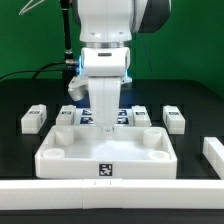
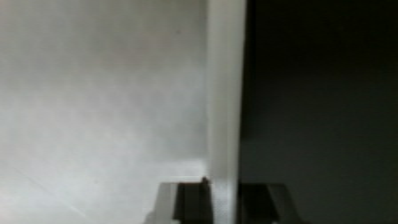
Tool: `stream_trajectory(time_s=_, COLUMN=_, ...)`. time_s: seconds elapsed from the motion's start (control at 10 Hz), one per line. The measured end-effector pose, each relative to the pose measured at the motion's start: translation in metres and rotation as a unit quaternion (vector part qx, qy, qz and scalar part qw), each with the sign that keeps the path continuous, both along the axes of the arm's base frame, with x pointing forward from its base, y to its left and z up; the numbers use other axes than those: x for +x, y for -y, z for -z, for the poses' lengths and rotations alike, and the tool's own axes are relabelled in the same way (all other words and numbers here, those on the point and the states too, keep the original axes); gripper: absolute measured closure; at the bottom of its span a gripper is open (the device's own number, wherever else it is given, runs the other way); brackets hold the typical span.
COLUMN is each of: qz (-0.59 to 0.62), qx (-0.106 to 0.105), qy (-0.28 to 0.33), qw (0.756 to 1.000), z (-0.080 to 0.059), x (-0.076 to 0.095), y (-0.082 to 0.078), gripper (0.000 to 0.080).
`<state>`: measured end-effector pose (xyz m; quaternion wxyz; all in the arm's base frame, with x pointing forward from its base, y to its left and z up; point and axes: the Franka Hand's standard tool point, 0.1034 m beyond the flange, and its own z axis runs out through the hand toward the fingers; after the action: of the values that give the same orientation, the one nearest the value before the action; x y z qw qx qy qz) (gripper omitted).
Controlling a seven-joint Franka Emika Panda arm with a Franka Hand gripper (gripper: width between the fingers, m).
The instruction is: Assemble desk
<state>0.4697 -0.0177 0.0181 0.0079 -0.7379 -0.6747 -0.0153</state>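
Note:
The white desk tabletop (image 1: 70, 168) lies in the middle of the black table, raised rim up, with round sockets at its corners and a tag on its front wall. My gripper (image 1: 105, 124) reaches straight down onto the tabletop's far rim. In the wrist view the two dark fingers (image 2: 182, 205) stand on either side of the thin white rim (image 2: 224, 90) and press against it, so the gripper (image 2: 224, 190) is shut on the rim. The tabletop's flat inner face (image 2: 98, 100) fills one side and black table the other. Several short white tagged legs lie behind the tabletop, such as one leg (image 1: 33, 119) and another (image 1: 172, 120).
Two more legs (image 1: 68, 116) (image 1: 142, 117) lie close to the gripper on either side. A long white bar (image 1: 100, 194) runs along the front and a second white bar (image 1: 213, 150) lies at the exterior view's right. A tagged white piece (image 1: 122, 114) shows partly behind the gripper.

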Motion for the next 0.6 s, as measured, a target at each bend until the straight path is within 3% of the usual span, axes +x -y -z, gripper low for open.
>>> stream_trajectory(time_s=0.3, qz=-0.003, qx=0.018, qy=0.025, qw=1.000, z=-0.001, x=0.037, y=-0.048, gripper=0.0745)
stream_trajectory(time_s=0.6, qz=0.004, qx=0.018, qy=0.021, qw=1.000, z=0.001, x=0.049, y=-0.054, gripper=0.0745)
